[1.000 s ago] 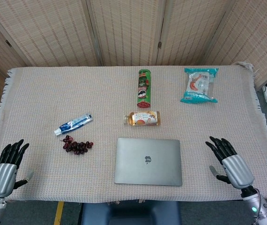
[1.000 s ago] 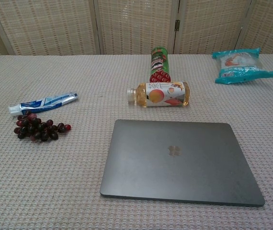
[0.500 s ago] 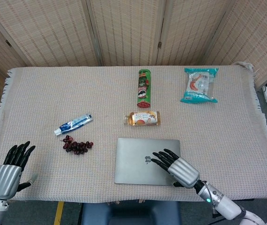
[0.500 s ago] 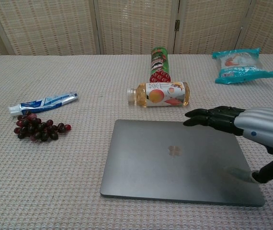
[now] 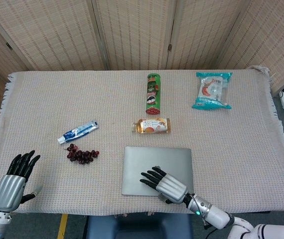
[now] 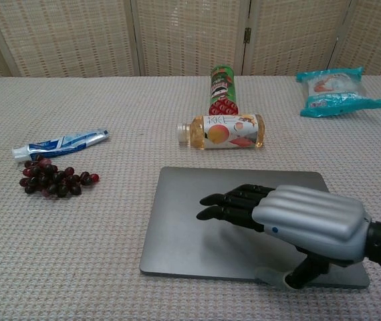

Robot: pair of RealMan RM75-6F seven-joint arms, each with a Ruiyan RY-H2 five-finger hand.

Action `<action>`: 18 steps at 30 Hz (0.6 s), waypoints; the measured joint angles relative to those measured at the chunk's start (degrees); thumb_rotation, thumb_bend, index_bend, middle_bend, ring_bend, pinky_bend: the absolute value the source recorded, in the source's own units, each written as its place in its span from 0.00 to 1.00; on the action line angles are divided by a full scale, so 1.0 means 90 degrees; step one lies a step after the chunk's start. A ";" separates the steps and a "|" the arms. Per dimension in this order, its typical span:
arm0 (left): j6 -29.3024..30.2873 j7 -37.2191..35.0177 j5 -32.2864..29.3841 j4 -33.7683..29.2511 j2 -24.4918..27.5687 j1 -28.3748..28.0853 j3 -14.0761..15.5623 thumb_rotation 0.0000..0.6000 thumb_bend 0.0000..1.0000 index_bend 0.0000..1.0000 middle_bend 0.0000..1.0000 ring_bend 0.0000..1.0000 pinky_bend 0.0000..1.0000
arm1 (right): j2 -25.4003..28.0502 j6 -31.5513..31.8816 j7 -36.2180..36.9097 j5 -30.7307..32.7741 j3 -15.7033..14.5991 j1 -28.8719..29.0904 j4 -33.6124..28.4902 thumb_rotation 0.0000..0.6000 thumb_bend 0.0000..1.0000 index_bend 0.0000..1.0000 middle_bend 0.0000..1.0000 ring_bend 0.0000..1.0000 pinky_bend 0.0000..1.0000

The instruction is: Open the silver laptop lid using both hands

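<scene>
Since half a second ago, my right hand (image 5: 164, 183) has slid toward 9 o'clock across the flat, closed silver laptop (image 5: 132, 167), fingers (image 6: 234, 200) extended and apart, holding nothing, over the lid's near half. My left hand (image 5: 13, 181) waits open at the table's 7 o'clock corner, well apart from the laptop, which lies at the 6 o'clock edge of the beige woven tablecloth (image 5: 241, 139). Step in hand: the approach. Next, I judge, the left hand must come in to steady the base while fingertips find the front lip.
</scene>
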 measured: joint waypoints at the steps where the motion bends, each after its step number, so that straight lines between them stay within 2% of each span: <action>1: -0.0003 -0.0011 -0.0007 0.0010 -0.0005 0.0000 0.0000 1.00 0.33 0.06 0.00 0.00 0.00 | -0.0063 0.0004 -0.0024 0.0005 -0.0026 0.0010 0.0070 1.00 0.42 0.00 0.00 0.00 0.00; 5: -0.0030 -0.0061 -0.0036 0.0055 -0.0029 -0.0005 0.0003 1.00 0.33 0.06 0.00 0.00 0.00 | -0.0251 0.0101 -0.0091 -0.0023 -0.0092 0.0029 0.0289 1.00 0.35 0.00 0.00 0.00 0.00; 18: -0.0041 -0.0192 -0.0090 0.0180 -0.0082 -0.0001 0.0007 1.00 0.33 0.06 0.00 0.00 0.00 | -0.0632 0.0195 -0.0146 0.0097 -0.0130 0.0194 0.0730 1.00 0.34 0.00 0.00 0.00 0.00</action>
